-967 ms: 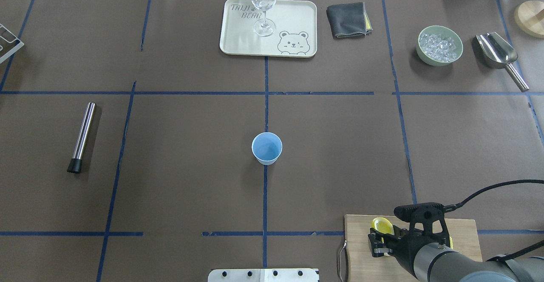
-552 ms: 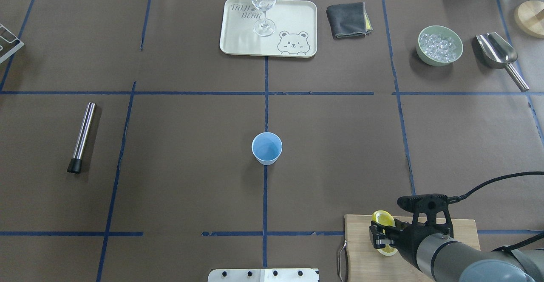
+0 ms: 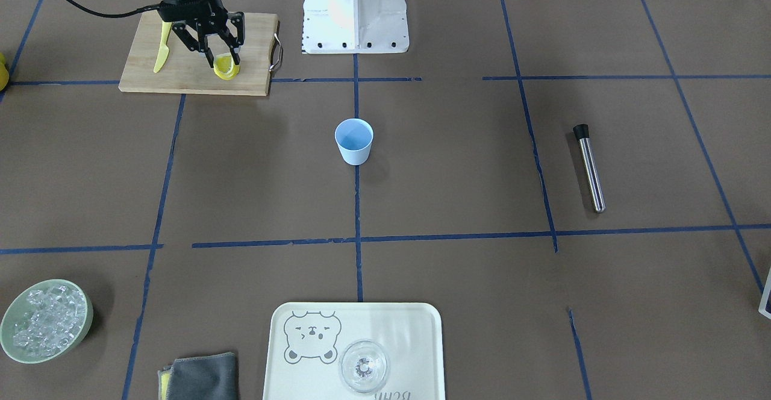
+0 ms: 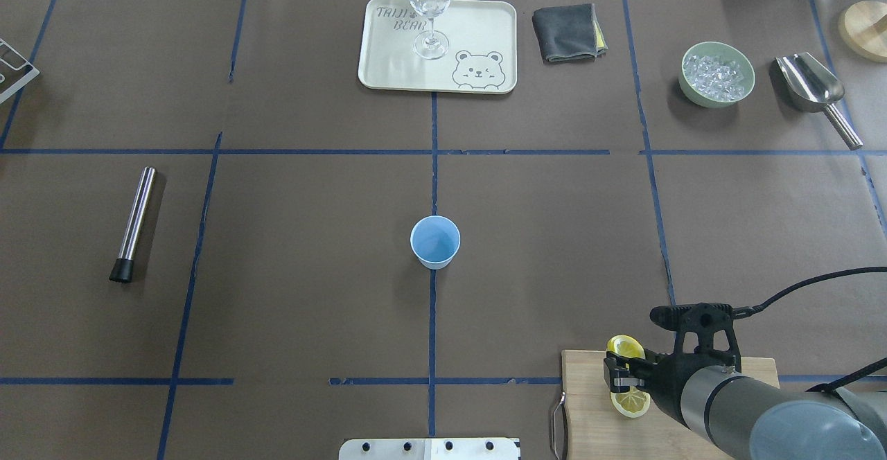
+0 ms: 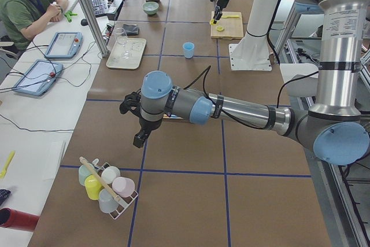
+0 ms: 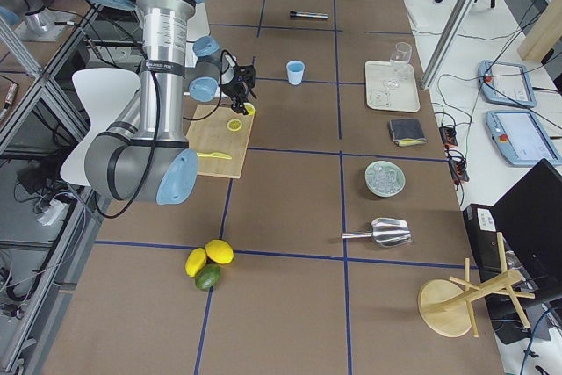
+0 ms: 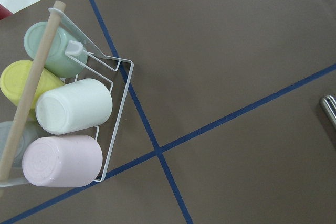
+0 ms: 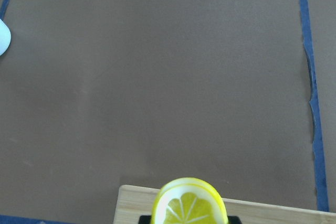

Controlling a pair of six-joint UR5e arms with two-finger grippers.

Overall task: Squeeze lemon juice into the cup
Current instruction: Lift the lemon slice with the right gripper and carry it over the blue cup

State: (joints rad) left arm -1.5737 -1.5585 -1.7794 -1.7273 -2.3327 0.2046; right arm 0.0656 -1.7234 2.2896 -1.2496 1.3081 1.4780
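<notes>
Yellow rind is showing between the closed fingers of the right gripper (image 3: 220, 56). It is clamping the lemon (image 8: 190, 204), a thin slice, and holding it upright on edge with the cut face toward the wrist camera. The gripper is pointing down over the far edge of the wooden cutting board (image 4: 589, 415). Whether the slice's lower rim is clearing the wood cannot be told.

- The second slice (image 4: 630, 403) is lying flat on the board just beside the gripper, on its robot-ward side.
- The yellow knife (image 3: 161, 53) is lying on the same board, on the gripper's right.
- The cup (image 4: 435, 242) is standing upright with its mouth open, well apart from the gripper, ahead of it and off to its left, on a blue tape line.
- The green bowl (image 4: 717, 93) of ice and the steel scoop (image 4: 811, 86) are sitting far ahead of the gripper.
- The grey cloth (image 4: 565, 30) and the tray (image 4: 478, 23), which is carrying a clear glass (image 4: 429, 3), are sitting far ahead and to its left.
- The steel rod (image 4: 134, 223) is lying far to the gripper's left, beyond the cup.

The left gripper (image 5: 140, 137) is showing only in the left side view, hanging over the table near a wire rack (image 7: 115, 103) of cups. Whether its fingers are apart or together cannot be told.
</notes>
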